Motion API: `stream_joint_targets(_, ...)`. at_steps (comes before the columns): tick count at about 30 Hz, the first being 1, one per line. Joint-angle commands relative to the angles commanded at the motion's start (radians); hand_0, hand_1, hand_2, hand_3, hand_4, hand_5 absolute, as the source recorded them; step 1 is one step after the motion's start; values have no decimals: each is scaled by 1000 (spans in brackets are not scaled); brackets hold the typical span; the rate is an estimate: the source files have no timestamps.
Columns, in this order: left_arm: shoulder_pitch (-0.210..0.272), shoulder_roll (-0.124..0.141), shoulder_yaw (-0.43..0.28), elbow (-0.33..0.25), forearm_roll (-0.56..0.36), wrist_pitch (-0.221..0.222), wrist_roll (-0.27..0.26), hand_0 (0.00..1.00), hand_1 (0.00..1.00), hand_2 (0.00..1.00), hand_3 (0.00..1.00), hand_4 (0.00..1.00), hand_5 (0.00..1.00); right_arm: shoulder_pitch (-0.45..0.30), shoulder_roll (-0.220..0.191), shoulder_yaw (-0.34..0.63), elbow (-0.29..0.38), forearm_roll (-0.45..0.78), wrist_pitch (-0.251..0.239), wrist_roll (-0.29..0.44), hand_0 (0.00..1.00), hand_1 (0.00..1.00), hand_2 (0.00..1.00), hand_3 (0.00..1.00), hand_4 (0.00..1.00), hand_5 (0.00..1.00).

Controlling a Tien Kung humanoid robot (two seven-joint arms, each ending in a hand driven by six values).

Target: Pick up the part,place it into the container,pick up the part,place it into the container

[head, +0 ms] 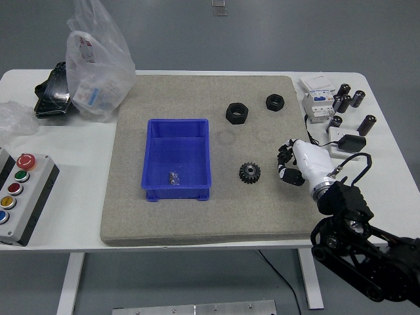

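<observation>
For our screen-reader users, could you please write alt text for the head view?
The robot's right hand hovers mostly closed beside a black gear on a grey mat, right of a blue bin holding a small metal part. Two black hex nuts lie farther back.

We are seeing something tiny in the blue container (177,157), too small to identify. The right hand's (303,164) fingers are curling away from us, their tips hidden; the picture's edge is cutting its arm.
</observation>
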Motion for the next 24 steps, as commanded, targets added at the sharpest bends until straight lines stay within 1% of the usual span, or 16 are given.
stream_joint_targets(2,0,0,0,0,0,0,1,625,539,538,618,704,367,13,5,-11,-2,14,-14,0,268,511,370,470,320,2)
stream_joint_targets(3,-1,-1,0,0,1,-1,2,625,539,538,618,704,368,39,16,-35,-5,42,-41,0,288,514,371,478,319,2)
stream_joint_targets(6,-2,-1,2,0,0,-2,4,625,539,538,618,704,368,100,50,-94,-9,113,-107,0,288,514,371,478,319,2)
stream_joint_targets(8,-3,-2,4,0,-2,-2,6,625,539,538,618,704,368,142,71,-137,-9,164,-151,22,288,514,371,478,319,2)
stream_joint_targets(9,-3,-2,4,0,-2,-3,7,625,539,539,618,702,371,163,79,-160,-10,191,-171,42,370,522,379,488,344,2)
stream_joint_targets(11,-2,-2,4,0,-2,-2,8,625,539,539,618,702,371,201,90,-202,-15,237,-193,75,370,522,379,488,344,2)
stream_joint_targets(13,-1,-2,3,0,0,-2,10,625,539,539,618,702,371,241,99,-245,-24,283,-200,96,370,522,379,488,344,2)
stream_joint_targets(14,-1,-2,2,0,1,-2,11,625,539,539,618,702,371,261,104,-266,-28,305,-201,103,370,522,379,488,344,2)
stream_joint_targets(15,0,-2,0,0,2,-2,12,624,540,539,618,703,374,276,109,-284,-31,323,-199,109,449,538,408,499,391,2)
stream_joint_targets(18,-1,-2,-1,0,5,-2,15,624,540,539,618,703,374,310,127,-331,-41,376,-177,126,449,538,408,499,391,2)
stream_joint_targets(20,-2,-2,1,0,3,-3,15,624,540,539,618,703,374,324,138,-344,-48,404,-134,137,449,538,408,499,391,2)
stream_joint_targets(21,-2,-2,2,0,3,-3,15,624,541,539,618,704,377,327,142,-344,-49,409,-111,138,517,656,632,672,427,2)
stream_joint_targets(24,-3,-2,5,0,2,-4,16,624,541,539,618,704,377,331,151,-335,-47,391,-46,133,517,656,632,672,427,2)
